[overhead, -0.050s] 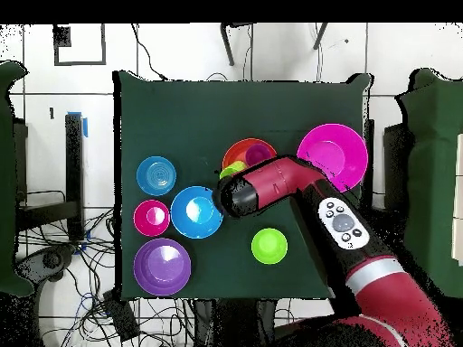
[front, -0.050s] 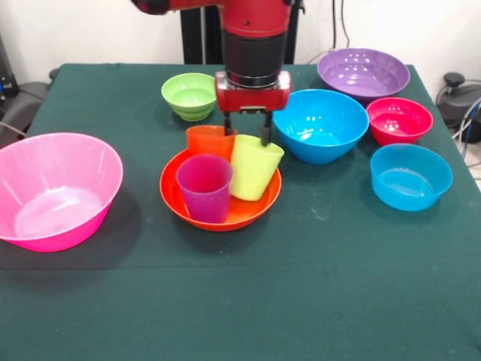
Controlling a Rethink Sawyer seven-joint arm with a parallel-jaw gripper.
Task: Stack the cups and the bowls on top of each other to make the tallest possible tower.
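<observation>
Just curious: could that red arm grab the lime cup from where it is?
Probably yes: the gripper hangs open right over the lime cup, which leans in the orange bowl, nothing between.

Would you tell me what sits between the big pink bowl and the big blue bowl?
In the front view, the orange bowl holding three cups sits between them.

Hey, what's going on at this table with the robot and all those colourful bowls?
The red arm's gripper hangs open over the orange bowl, its fingers straddling the rim of the lime green cup. That cup leans inside the bowl with the purple cup and orange cup. The other six bowls sit apart on the green table; no tower exists yet.
</observation>
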